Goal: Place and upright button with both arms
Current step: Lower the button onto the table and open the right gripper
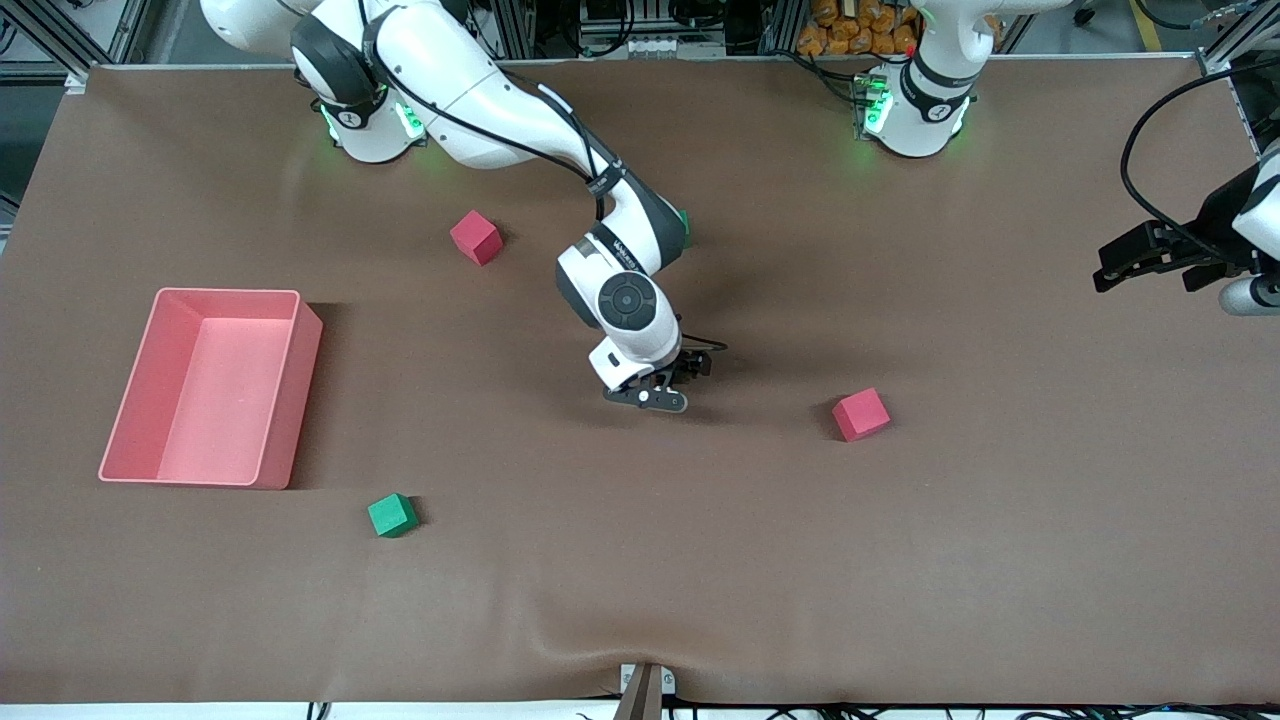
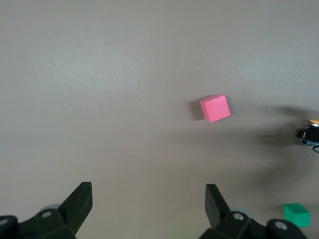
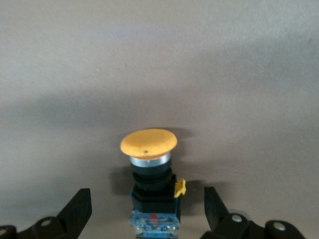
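Pink bin (image 1: pixel 300 330) sits at the right arm's end of the worktop (image 1: pixel 640 580), with a green cube (image 1: pixel 391 515) nearer the front camera and a red cube (image 1: pixel 476 237) up by the right arm's base. Mid-worktop, the right hand (image 1: pixel 678 385) is low and released. Its fingers (image 3: pixel 79 204) straddle the button (image 3: pixel 149 169) without touching it, orange cap showing. Second red cube (image 1: pixel 860 414) sits toward the left arm's end. Left hand (image 1: pixel 1105 265) waits over that end, spread wide, gripping nothing.
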Robot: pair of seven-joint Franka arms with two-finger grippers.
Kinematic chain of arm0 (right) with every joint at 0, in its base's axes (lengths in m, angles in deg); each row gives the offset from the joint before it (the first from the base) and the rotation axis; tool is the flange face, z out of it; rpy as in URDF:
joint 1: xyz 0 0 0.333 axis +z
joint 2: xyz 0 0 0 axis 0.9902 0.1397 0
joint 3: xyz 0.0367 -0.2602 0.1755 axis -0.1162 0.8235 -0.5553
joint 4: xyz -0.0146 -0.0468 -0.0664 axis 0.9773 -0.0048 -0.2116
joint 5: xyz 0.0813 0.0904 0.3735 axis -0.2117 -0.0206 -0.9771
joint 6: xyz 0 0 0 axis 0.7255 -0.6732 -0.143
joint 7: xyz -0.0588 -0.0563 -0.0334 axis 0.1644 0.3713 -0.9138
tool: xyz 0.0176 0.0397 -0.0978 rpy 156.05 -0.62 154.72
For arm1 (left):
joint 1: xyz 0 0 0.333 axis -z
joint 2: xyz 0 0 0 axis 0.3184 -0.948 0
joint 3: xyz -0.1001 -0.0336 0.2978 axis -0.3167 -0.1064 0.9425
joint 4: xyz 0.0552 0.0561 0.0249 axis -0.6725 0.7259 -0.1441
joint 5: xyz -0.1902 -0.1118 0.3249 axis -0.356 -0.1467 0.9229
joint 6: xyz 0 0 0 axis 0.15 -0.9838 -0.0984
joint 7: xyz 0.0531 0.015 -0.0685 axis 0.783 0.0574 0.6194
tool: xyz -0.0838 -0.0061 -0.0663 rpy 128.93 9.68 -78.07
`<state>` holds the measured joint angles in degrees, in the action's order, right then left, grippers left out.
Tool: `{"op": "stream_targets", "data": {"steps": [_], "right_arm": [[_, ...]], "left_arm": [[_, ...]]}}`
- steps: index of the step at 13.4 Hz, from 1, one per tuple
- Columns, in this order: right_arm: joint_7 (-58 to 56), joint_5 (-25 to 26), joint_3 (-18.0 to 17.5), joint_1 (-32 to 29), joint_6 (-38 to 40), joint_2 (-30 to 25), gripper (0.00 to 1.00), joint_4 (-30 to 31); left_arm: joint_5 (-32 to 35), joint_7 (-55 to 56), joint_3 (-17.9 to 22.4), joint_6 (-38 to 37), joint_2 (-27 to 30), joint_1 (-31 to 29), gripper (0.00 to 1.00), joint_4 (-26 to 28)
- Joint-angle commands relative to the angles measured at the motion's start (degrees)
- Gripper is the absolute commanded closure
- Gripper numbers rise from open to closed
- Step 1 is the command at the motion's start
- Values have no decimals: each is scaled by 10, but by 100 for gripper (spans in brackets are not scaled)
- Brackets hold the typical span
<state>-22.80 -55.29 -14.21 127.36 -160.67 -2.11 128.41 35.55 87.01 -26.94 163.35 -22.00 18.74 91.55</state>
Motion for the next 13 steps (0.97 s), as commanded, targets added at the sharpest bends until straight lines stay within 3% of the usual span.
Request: {"op": "stream_targets", "data": {"steps": [1,5,11,13], "right_arm": [[1,2,8,-5,13,-26,0,-7],[-14,2,10,-47,80,-84,0,-4],[-193,3,10,-180,268,-196,0,34],[-250,15,11,-224,298,-236,0,80]], "left_arm": [[-3,-10,-1,-5,-4,6,0,-9],[4,-9,-1,3,-13,22,0,-11],[-27,26,-17,-1,-55,37,0,-10],[-27,63,-26,0,-81,63,0,-12]]}}
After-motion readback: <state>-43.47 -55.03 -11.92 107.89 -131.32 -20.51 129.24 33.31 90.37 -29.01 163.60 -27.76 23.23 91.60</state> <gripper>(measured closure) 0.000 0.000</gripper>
